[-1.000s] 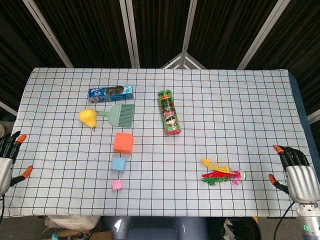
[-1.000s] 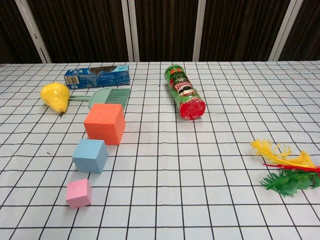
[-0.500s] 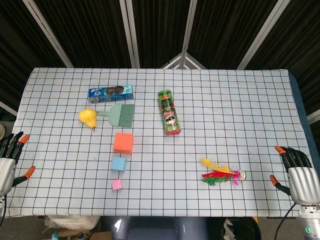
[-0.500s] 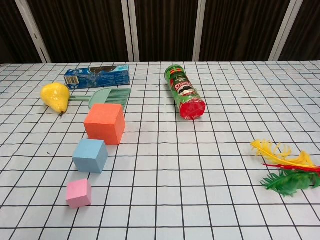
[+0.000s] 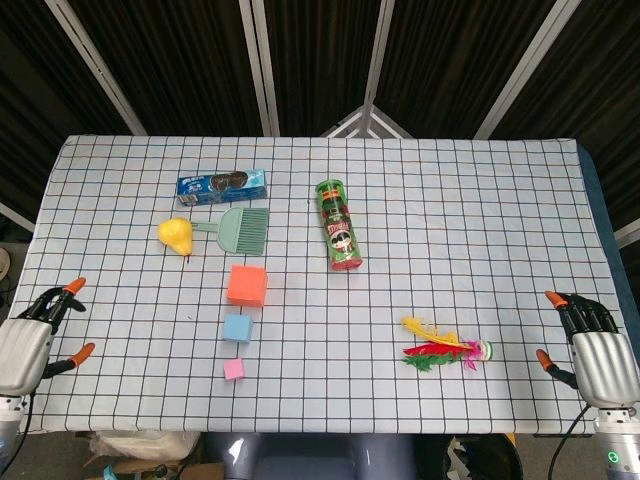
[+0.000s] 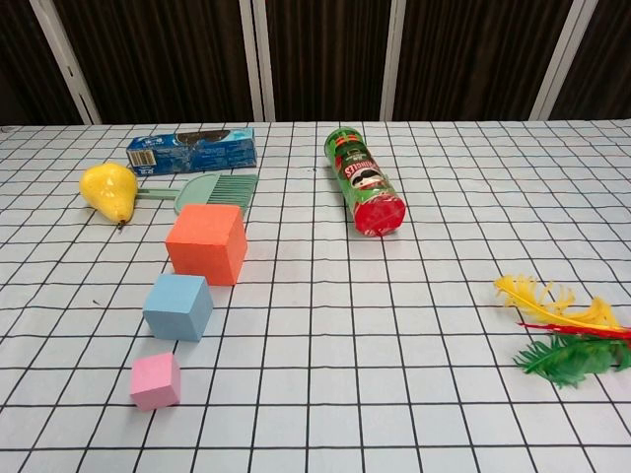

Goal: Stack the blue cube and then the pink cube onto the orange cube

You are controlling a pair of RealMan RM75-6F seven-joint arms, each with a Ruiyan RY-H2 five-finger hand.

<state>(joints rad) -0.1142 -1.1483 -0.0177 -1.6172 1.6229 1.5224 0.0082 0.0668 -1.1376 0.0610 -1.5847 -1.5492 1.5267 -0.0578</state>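
A checked table (image 5: 480, 200) carries the whole scene, and nothing on it has shifted over the last second; the only change is at its near left corner, where the left hand (image 5: 30, 340) has moved in from the edge and now shows more fully in the head view, empty, fingers loosely apart. The right hand (image 5: 595, 352) has barely stirred at the near right corner, also holding nothing, its fingers spread; neither hand reaches the chest view. Among the bystanders, a green chip can (image 5: 339, 225) lies on its side at centre, with a blue biscuit packet (image 5: 222, 185), a green brush (image 5: 240, 228), a yellow pear (image 5: 176, 235) and a feathered shuttlecock (image 5: 445, 345) set around it. The orange cube (image 5: 247, 285) stands left of centre, the blue cube (image 5: 237, 327) just nearer the robot and apart from it, the pink cube (image 5: 234, 369) nearer still, all three in a short line and none stacked. The left hand's advance suggests the reach for the blue cube is only beginning, with the stacking entirely ahead.
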